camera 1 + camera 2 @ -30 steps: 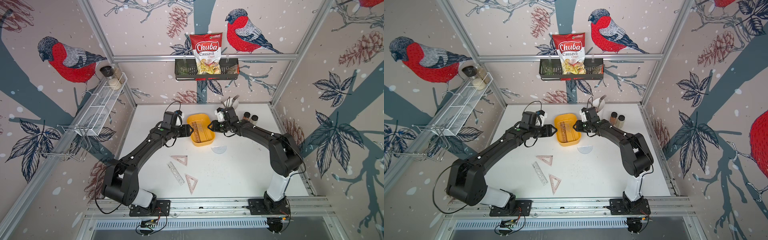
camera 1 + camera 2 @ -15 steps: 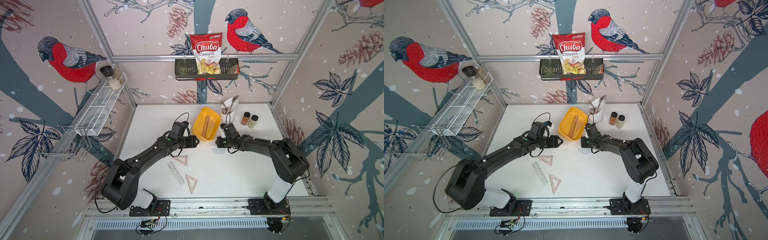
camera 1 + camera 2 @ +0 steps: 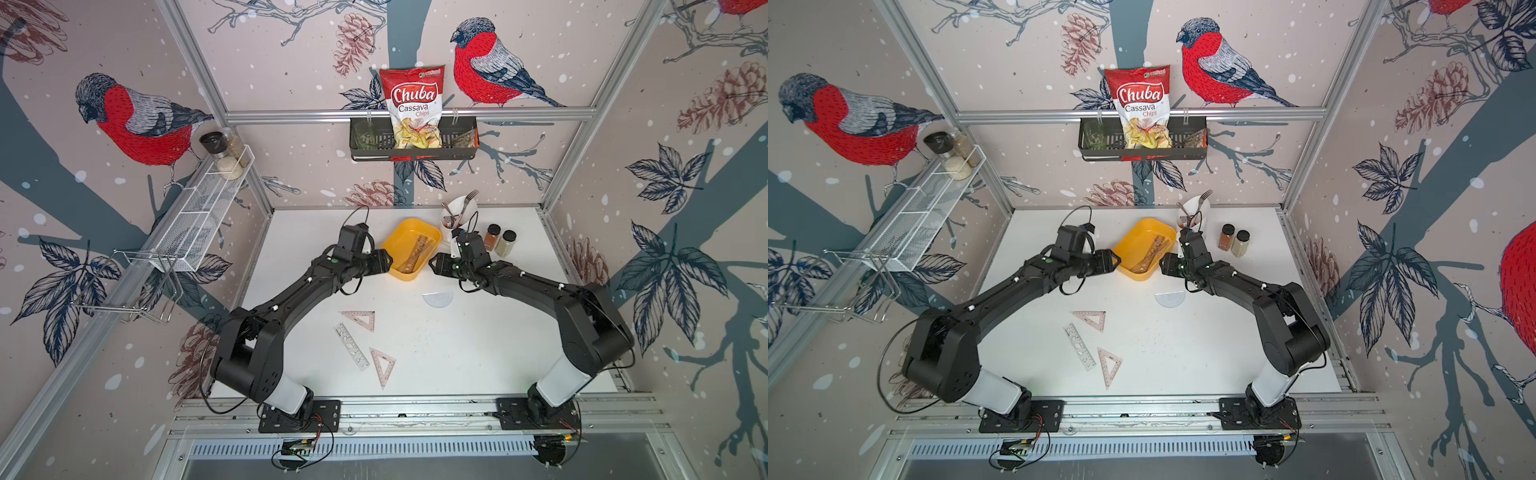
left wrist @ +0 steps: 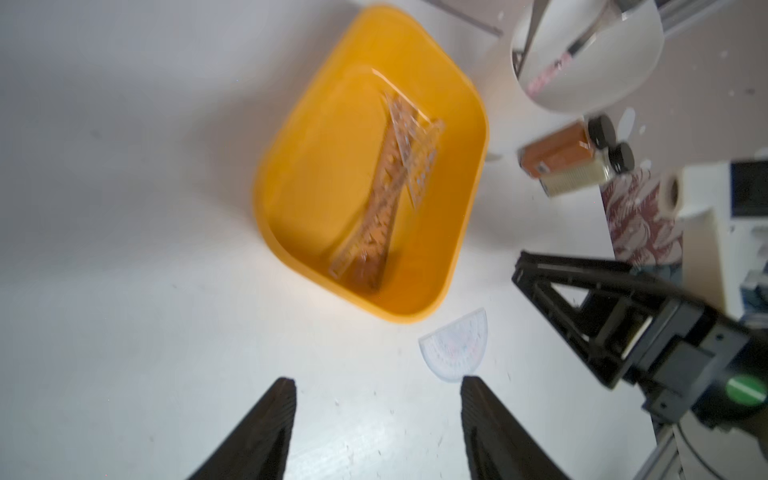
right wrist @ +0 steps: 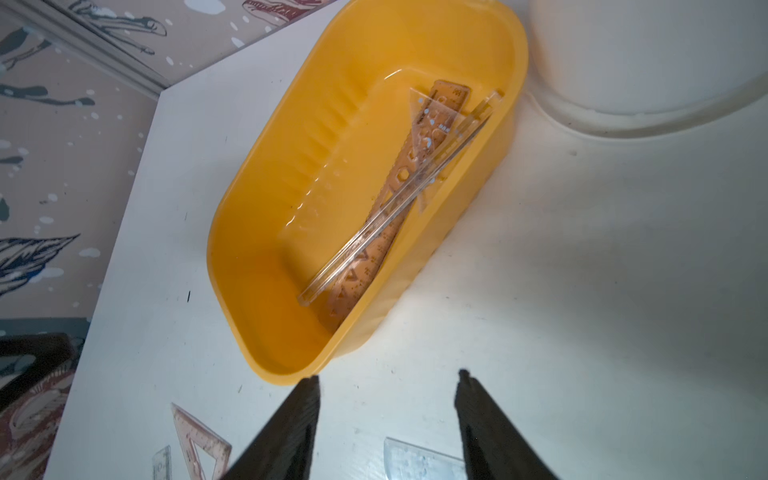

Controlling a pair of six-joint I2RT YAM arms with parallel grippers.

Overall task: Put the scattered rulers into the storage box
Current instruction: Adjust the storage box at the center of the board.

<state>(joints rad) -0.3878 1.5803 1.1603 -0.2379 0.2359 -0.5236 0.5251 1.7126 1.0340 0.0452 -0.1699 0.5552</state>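
Rulers (image 5: pixel 399 216), a few of them, lie overlapped along one long wall of the storage box (image 3: pixel 398 244), which sits at the back of the bench (image 3: pixel 478 353) beside a white cutlery cup (image 3: pixel 461 208). Four more are out on the bench, so the task is prob. about half done.

Left fingers (image 4: pixel 266 428) are spread apart w/ nothing btwn them, hovering just off the box's left side. Right fingers (image 5: pixel 291 424) are likewise spread and empty, close up to the box's near-right corner w/ tips pointing at it. Can't tell whether they touch the rim.

Key relation for the next move: the protractor (image 3: pixel 437 299) lies flat near the right fingers, on the robot-base side of them, i.e. behind where they point. Its flat edge faces the box and its curve faces the base. Right arm is clearly nearer, so that's the likely pick. The wrist would need to pull back and tip down.

Other three sit in a cluster well apart from the box, nearer the base, on the left arm's side: upper set square (image 3: pixel 360 319), stencil ruler (image 3: pixel 351 347), lower set square (image 3: pixel 382 365). Stencil ruler's long axis runs diagonally, far-left to near-right, each end just beside a set square. Left arm suits these.

All pieces are thin and flat on the bench, so getting a fingertip under an edge looks like the hard part.
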